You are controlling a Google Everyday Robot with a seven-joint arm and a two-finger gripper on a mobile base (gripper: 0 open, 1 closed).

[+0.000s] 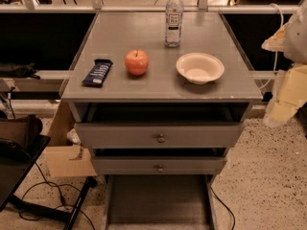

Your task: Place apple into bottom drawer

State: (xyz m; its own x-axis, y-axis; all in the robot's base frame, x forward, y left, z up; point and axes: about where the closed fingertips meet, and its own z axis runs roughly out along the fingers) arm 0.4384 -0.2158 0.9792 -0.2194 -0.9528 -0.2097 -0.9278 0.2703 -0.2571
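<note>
The apple (136,62), red-orange with a short stem, sits on the grey cabinet top (144,37), left of centre. The bottom drawer (158,200) is pulled out at the foot of the cabinet and shows a flat, bare grey floor. My arm and gripper (284,102) show as pale white and yellowish parts at the right edge. They hang beside the cabinet's right corner, well to the right of the apple and apart from it.
A white bowl (200,67) and a water bottle (174,18) stand right of the apple, and a dark blue snack bar (97,73) lies left of it. Two upper drawers with knobs (160,138) are slightly open. A cardboard box (67,152), black furniture (19,162) and floor cables are on the left.
</note>
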